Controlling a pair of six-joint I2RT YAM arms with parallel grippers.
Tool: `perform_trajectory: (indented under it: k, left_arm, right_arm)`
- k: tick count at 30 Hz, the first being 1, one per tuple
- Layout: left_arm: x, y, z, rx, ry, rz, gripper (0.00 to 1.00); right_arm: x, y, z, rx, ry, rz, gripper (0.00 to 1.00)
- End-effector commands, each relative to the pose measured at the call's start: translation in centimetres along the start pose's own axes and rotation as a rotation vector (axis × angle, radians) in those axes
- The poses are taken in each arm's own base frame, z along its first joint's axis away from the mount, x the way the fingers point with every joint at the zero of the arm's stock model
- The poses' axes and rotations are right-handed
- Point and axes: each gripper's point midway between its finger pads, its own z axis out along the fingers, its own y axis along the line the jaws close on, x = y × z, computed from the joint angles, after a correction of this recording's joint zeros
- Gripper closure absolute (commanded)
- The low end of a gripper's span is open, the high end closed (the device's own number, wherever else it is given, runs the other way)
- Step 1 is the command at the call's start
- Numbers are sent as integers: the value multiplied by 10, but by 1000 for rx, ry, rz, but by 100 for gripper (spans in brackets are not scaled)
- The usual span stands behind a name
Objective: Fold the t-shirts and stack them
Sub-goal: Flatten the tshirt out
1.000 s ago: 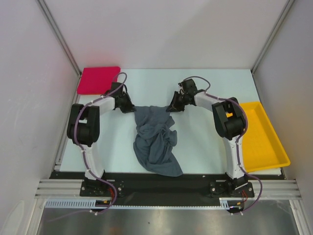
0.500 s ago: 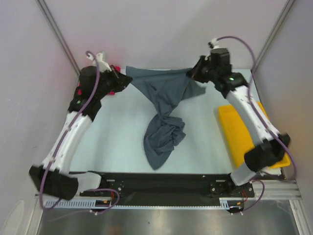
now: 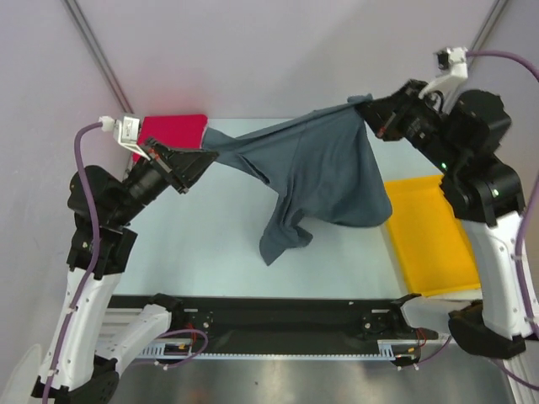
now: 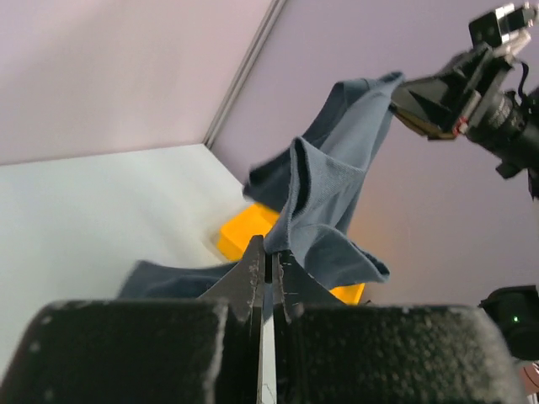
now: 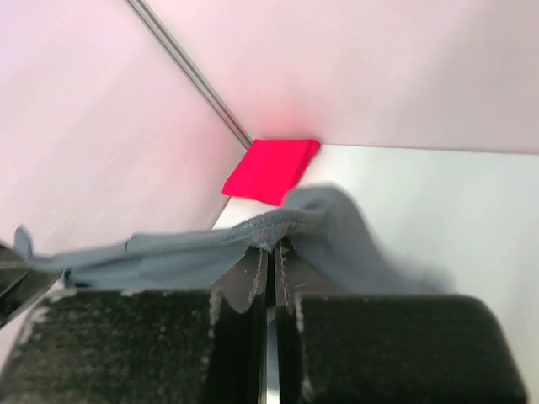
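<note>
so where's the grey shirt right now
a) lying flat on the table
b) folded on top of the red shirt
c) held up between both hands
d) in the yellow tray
c: the left hand and the right hand are each shut on an edge of the grey shirt, which hangs stretched between them.

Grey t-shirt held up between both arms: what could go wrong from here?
1. The left end effector and right end effector each pinch only a thin edge of the grey t-shirt; either corner might slip out.
2. Its lower part hangs bunched and twisted, so laying it down as it is could leave creases.
3. Its right side hangs over the near edge of the yellow tray and may drape into it.
</note>
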Motion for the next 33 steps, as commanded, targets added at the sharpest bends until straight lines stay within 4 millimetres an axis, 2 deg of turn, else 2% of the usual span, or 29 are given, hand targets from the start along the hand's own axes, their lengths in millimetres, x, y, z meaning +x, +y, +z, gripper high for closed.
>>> perform_trajectory:
  k: [1, 2, 3, 4, 5, 6, 7, 8, 9, 10, 11, 12, 14, 15, 16, 17, 18, 20, 21, 22, 24, 25, 28, 30, 31, 33]
  left_arm:
    - [5, 24, -9, -117, -33, -36, 100]
    - [10, 30, -10, -142, -22, -45, 100]
    - [13, 45, -14, -218, -37, -52, 100]
    - [22, 57, -24, -294, -20, -67, 100]
    - [26, 70, -32, -372, -32, -80, 100]
    - [38, 98, -47, -530, -30, -114, 100]
    - [44, 109, -57, -600, -27, -127, 100]
    - [45, 120, -69, -675, -48, -123, 100]
    - [63, 142, -84, -789, -20, -128, 100]
    - [71, 152, -96, -856, -24, -140, 100]
    - [80, 163, -105, -917, -18, -145, 100]
    - [108, 183, -118, -1001, 39, -158, 100]
    - [121, 199, -132, -1088, 36, -154, 100]
    - [136, 210, -131, -1093, 74, -135, 100]
    - [142, 214, -132, -1095, 86, -131, 100]
    - [157, 222, -136, -1122, 119, -135, 100]
    - [161, 225, -136, -1131, 123, -144, 100]
    - [170, 229, -136, -1136, 153, -150, 100]
    - [173, 230, -135, -1135, 168, -148, 100]
    - [175, 231, -135, -1136, 180, -148, 100]
    - [181, 231, -136, -1135, 208, -155, 100]
    - [182, 231, -137, -1136, 215, -158, 100]
    - [185, 227, -134, -1114, 219, -184, 100]
    - [181, 221, -128, -1079, 211, -196, 100]
    - [179, 220, -125, -1069, 209, -199, 99]
    - [171, 213, -123, -1055, 202, -206, 100]
  right_arm:
    - [-14, -33, 68, 103, -59, -88, 100]
    - [0, -29, 91, 70, -18, -112, 100]
    - [9, -20, 113, 18, -3, -123, 100]
    - [40, -30, 159, 9, 69, -122, 100]
    - [62, -15, 180, -51, 115, -109, 100]
    - [78, -11, 201, -74, 140, -92, 100]
    - [99, -7, 224, -95, 179, -77, 100]
    - [135, -2, 260, -145, 243, -62, 94]
    - [166, 6, 273, -160, 311, -43, 87]
    - [188, 8, 283, -162, 361, -34, 77]
    - [214, 4, 299, -157, 404, -16, 59]
    - [244, -3, 289, -111, 518, 14, 55]
    - [274, -22, 275, -46, 634, 0, 50]
    - [295, -39, 249, 26, 744, -11, 47]
    - [302, -54, 230, 65, 796, -43, 46]
    - [303, -62, 217, 79, 810, -60, 43]
    - [312, -77, 173, 112, 871, -85, 39]
    - [306, -100, 143, 147, 850, -129, 28]
    - [340, -125, 104, 190, 949, -110, 28]
    - [313, -134, 86, 204, 885, -79, 28]
    - [322, -150, 56, 246, 897, -12, 27]
    - [338, -161, 28, 271, 925, 10, 27]
    - [353, -177, 8, 314, 919, 11, 28]
    - [367, -194, -3, 377, 930, 18, 31]
    - [371, -198, -3, 378, 931, 33, 35]
    - [379, -206, 2, 378, 918, 81, 50]
